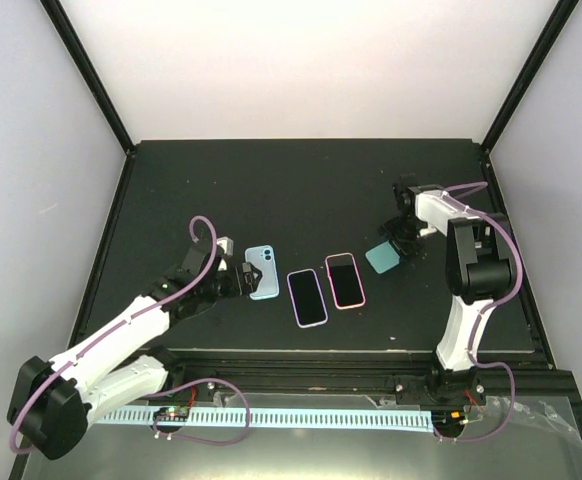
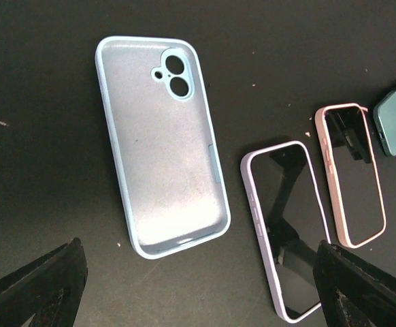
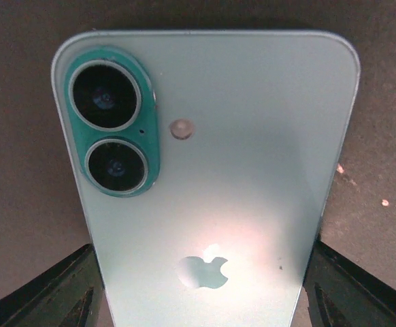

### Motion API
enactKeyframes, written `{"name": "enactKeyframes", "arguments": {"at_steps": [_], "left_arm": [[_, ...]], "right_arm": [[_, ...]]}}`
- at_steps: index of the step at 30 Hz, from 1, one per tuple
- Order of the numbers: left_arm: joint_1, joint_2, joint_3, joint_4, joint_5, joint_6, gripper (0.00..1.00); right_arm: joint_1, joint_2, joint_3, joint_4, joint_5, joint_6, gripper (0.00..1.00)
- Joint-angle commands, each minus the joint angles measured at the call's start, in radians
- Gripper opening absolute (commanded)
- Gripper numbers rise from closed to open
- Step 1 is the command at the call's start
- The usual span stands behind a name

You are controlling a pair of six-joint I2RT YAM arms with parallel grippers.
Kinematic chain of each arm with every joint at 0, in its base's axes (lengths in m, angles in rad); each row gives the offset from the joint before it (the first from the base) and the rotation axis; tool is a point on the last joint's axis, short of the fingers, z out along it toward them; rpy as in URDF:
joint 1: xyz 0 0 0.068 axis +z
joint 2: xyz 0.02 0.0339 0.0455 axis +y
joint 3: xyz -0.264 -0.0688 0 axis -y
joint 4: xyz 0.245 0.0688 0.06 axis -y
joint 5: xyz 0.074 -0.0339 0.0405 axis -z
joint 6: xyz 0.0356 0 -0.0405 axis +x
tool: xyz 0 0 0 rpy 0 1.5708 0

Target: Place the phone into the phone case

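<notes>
At table (image 1: 271, 185) right | right gripper (image 1: 399, 246) straddles phone (image 3: 211, 170) | case (image 2: 160, 146) empty

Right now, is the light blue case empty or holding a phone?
Empty: the light blue case lies open side up, bare lining showing, table visible through its camera holes.

Teal phone (image 3: 218, 170) back-up; empty blue case (image 2: 160, 143)

Mint-green phone (image 3: 218, 170) fills the right wrist view, its camera bump a deeper teal, lenses black (a warm glare washes the logo pale). Now the phone case (image 2: 160, 143): sky-blue rim, matte grey-white lining. Next, a lilac-edged handset (image 2: 286, 225), glossy black screen. Then a pink-edged handset (image 2: 351, 174), screen black too. The table (image 1: 301, 180) is matte black, faintly flecked with white.
</notes>
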Motion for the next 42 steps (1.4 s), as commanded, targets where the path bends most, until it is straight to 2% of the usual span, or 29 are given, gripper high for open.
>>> {"name": "enactKeyframes", "arguments": {"at_steps": [1,8,16,23,30,35,38,42], "left_arm": [[0.003,-0.03,-0.018,-0.022,0.01,-0.008,0.92],[0.003,-0.059,-0.026,-0.012,0.027,-0.025,0.9],[0.004,-0.035,-0.069,0.113,0.121,-0.05,0.87],[0.003,-0.037,-0.069,0.158,0.182,-0.041,0.86],[0.006,-0.041,0.016,0.139,0.219,-0.023,0.83],[0.015,-0.02,0.04,0.192,0.292,-0.024,0.83],[0.019,-0.002,0.047,0.239,0.386,-0.036,0.83],[0.019,-0.012,-0.018,0.451,0.554,-0.133,0.88]], "right_arm": [[0.007,-0.013,-0.087,0.077,-0.033,-0.043,0.72],[0.024,-0.139,-0.204,0.175,-0.004,-0.157,0.72],[0.039,-0.31,-0.39,0.396,-0.041,-0.323,0.71],[0.069,-0.442,-0.524,0.565,-0.163,-0.44,0.69],[0.134,-0.546,-0.585,0.693,-0.329,-0.574,0.68],[0.198,-0.598,-0.609,0.79,-0.457,-0.578,0.66],[0.23,-0.635,-0.612,0.848,-0.516,-0.538,0.66],[0.276,-0.692,-0.606,0.974,-0.601,-0.436,0.66]]}}
